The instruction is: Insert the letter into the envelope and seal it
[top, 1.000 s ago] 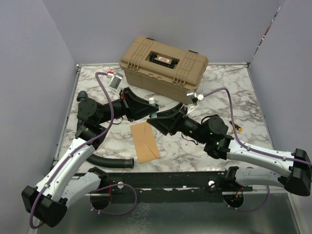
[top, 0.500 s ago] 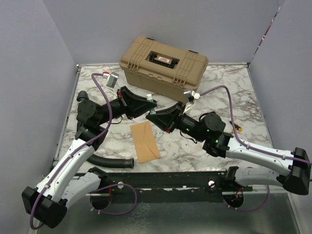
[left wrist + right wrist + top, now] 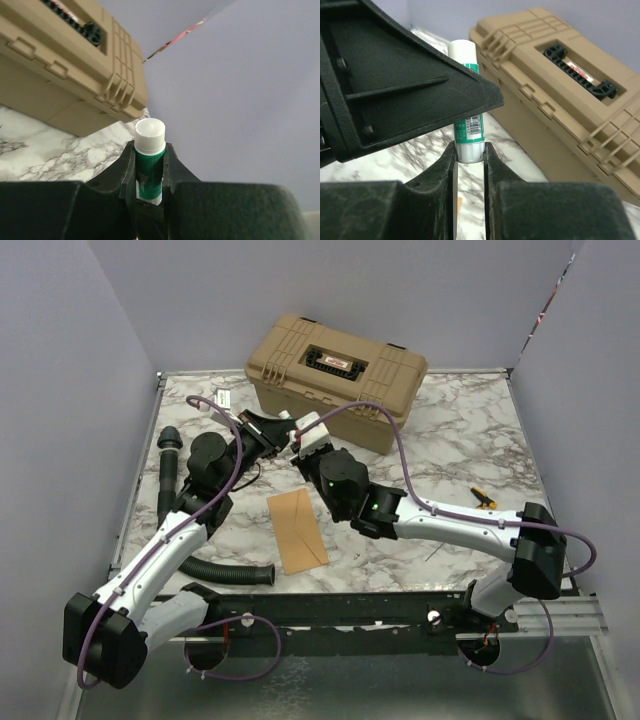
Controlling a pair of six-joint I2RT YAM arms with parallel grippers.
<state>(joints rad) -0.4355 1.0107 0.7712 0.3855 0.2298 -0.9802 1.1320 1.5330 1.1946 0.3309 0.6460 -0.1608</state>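
Note:
A green glue stick (image 3: 149, 172) with a white end (image 3: 150, 135) is clamped in my left gripper (image 3: 150, 165), above the table in front of the tan case. My right gripper (image 3: 469, 150) is shut on the stick's pale grey end (image 3: 468, 150). The left gripper's black finger (image 3: 410, 95) crosses the stick's body just above that end. In the top view the two grippers (image 3: 293, 440) meet tip to tip. The kraft-brown envelope (image 3: 297, 530) lies flat on the marble table (image 3: 450, 440), below the grippers and untouched. The letter is hidden.
A tan hard case (image 3: 335, 380) stands at the back, close behind the grippers. A black corrugated hose (image 3: 215, 570) curls along the left and front. A small orange-and-black item (image 3: 484, 498) lies at the right. A small white item (image 3: 220, 398) is mounted on my left arm.
My right arm swung toward the case and down to the left gripper, and its jaws closed on the glue stick's end. The left gripper moved down toward the case, still holding the stick.

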